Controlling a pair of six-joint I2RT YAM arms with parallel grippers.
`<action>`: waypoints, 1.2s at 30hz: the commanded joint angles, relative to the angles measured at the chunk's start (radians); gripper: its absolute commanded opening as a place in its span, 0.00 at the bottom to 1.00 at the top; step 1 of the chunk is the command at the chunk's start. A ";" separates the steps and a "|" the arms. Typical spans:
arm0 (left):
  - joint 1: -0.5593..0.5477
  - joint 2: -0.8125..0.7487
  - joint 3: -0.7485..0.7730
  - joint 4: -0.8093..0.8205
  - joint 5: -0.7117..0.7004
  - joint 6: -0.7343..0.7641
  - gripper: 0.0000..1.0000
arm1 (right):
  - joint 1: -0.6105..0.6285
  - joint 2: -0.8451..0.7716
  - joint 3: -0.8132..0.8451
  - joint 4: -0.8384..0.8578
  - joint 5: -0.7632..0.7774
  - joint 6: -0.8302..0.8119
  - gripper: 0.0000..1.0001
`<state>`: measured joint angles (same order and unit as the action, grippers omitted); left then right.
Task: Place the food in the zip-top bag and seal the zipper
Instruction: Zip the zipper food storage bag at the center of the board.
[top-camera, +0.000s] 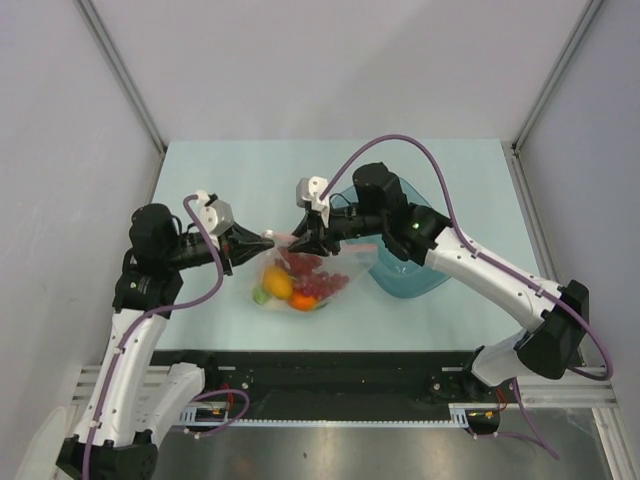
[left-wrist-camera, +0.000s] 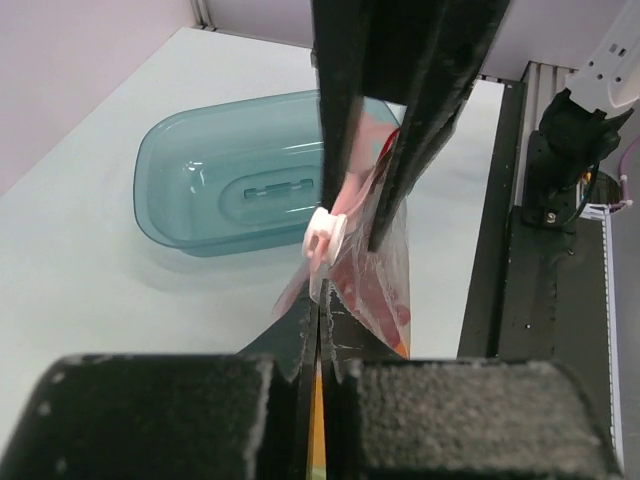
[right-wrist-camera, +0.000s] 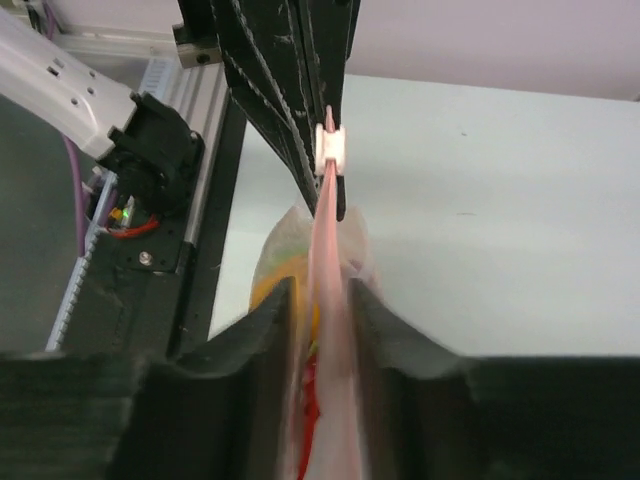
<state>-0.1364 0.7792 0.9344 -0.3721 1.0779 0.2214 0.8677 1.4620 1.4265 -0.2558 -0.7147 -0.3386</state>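
The zip-top bag (top-camera: 338, 283) is held up by its top edge between the two arms, with the food (top-camera: 300, 285) inside it. The left gripper (top-camera: 250, 245) has its jaws squeezed shut on that edge, but the right gripper (top-camera: 298, 243) has its jaws a little apart, with the pink zipper (right-wrist-camera: 328, 260) running loose between them. So the floppy bag could sag and slip out there, and the white slider (right-wrist-camera: 332, 150) might leave a gap.

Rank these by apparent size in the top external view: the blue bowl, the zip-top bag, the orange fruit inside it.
1. blue bowl, though partly hidden by the right arm
2. zip-top bag
3. orange fruit
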 joint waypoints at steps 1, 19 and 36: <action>-0.006 -0.009 0.055 -0.039 -0.001 0.047 0.00 | 0.017 -0.087 0.018 0.070 0.001 -0.008 0.64; -0.101 -0.037 0.098 -0.126 -0.101 0.151 0.00 | 0.065 0.004 0.077 0.170 0.052 0.081 0.50; -0.103 -0.051 0.061 -0.073 -0.130 0.096 0.00 | 0.057 -0.015 0.084 0.095 0.035 0.059 0.56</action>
<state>-0.2337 0.7254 0.9817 -0.5152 0.9268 0.3305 0.9249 1.4822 1.4670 -0.1871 -0.6712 -0.2920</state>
